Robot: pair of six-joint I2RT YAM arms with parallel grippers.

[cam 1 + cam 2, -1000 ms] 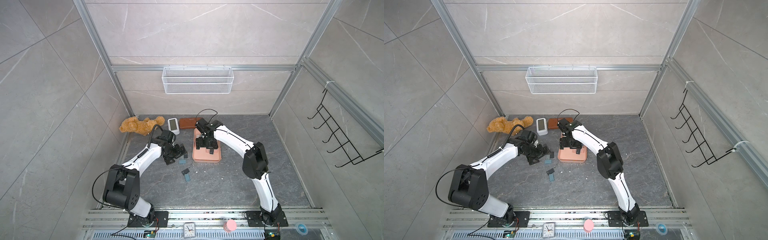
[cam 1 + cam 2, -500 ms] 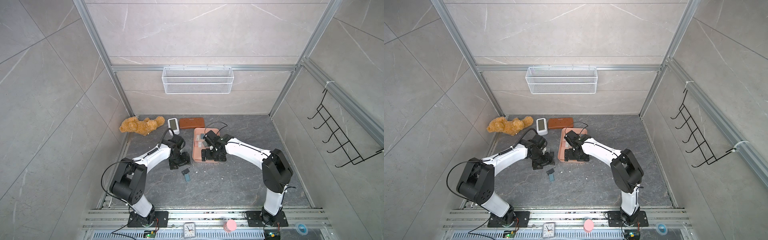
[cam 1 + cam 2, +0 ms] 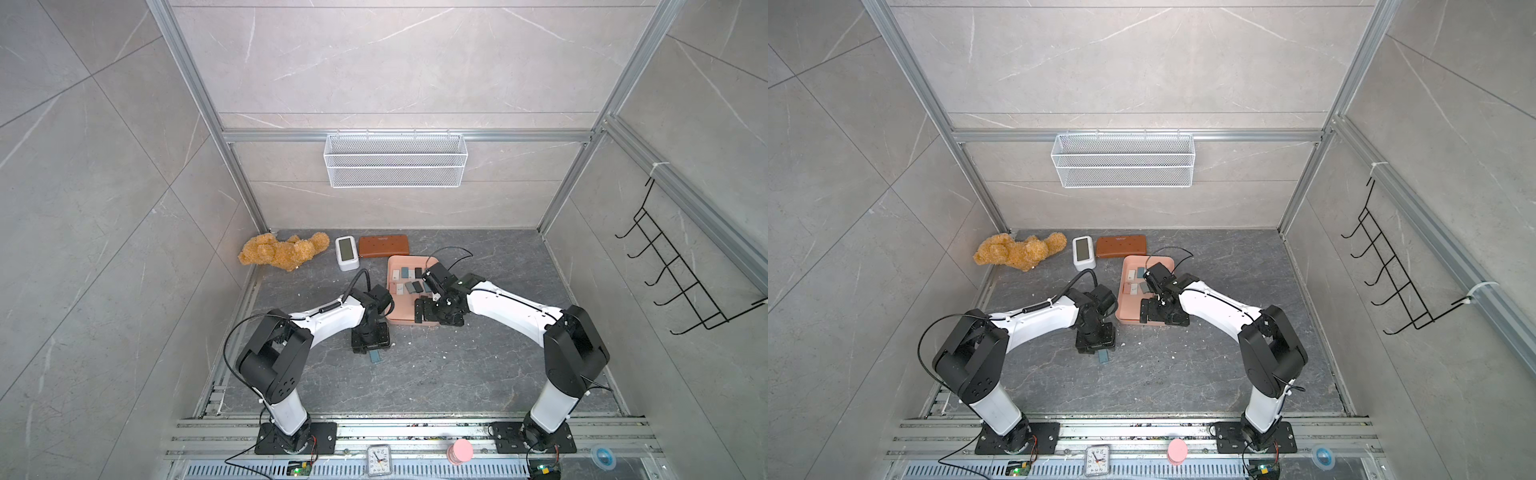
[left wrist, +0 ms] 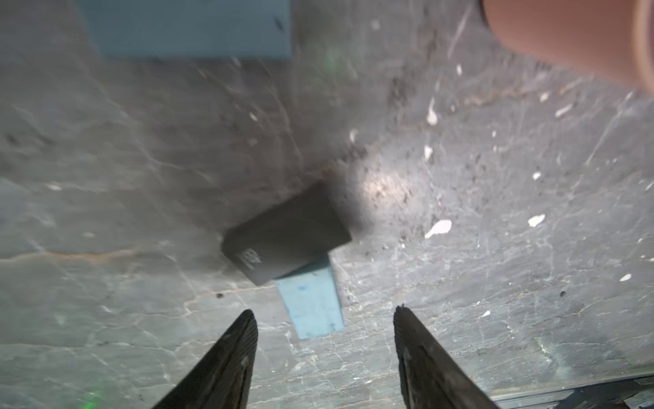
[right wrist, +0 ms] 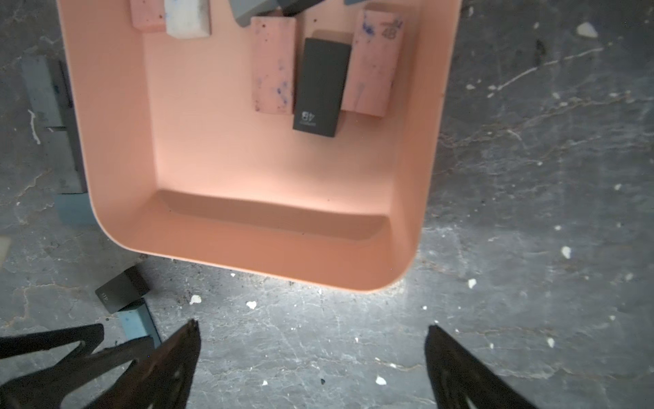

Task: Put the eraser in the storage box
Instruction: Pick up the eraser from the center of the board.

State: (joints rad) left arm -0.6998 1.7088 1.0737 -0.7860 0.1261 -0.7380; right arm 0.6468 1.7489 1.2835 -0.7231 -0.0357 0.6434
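the left hand [image 4: 323,317] hangs low over the dark stone counter [image 4: 495,248] with its two fingers [image 4: 230,361] apart and nothing clamped between them. in the left wrist view a blue eraser [image 4: 311,304] lies flat on the counter with its near end between the fingertips and a gap on either side. a black eraser [image 4: 286,233] lies crosswise over its far end. in both top views only one end of the blue eraser shows from under the left hand, near the front corner of the storage box [image 3: 394,316] on the left arm's side; the black eraser is hidden there. the salmon-pink storage box sits flat on the counter between the two arms, and neither of these two erasers is in it. the right hand [image 5: 313,327] is spread wide and empty at the box's near end; in the right wrist view its fingertips show against bare counter just past the rim. inside the box, toward its far end, lie two speckled pink erasers [image 5: 272,63] with a second black eraser [image 5: 320,88] marked 4b between them, leaning partly on one. a white eraser [image 5: 187,17] and some grey ones are cut off by the edge of that view. another blue block [image 4: 187,28] lies on the counter beyond the stacked pair, close to the box's outer wall; whether it touches the wall i cannot tell.
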